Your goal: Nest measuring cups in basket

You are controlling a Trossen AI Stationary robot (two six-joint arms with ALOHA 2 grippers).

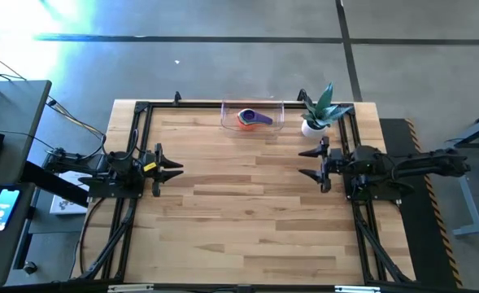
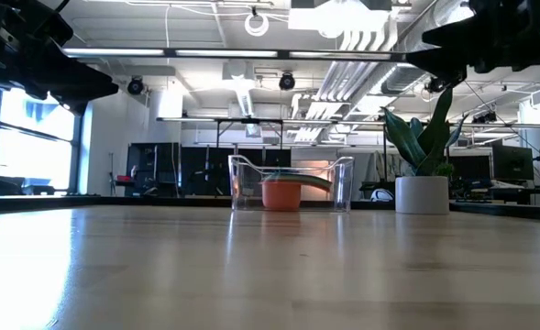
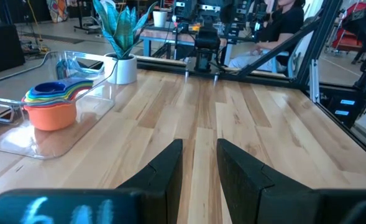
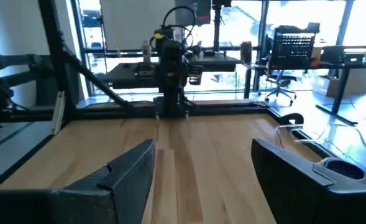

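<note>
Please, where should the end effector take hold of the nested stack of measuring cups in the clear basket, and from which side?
Probably at the handles, coming from above. The nested cups sit inside the basket, whose walls block a level approach. The handles fan out together toward the plant, offering a thin part to pinch; the orange outer bowl looks wide and round.

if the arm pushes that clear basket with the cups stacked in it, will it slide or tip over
The basket would probably slide, not tip: its walls are low and its base sits flat on the table. It looks like thin clear plastic, so likely light. The nested cups sit near the middle, so a push at one end might swing it round.
</note>
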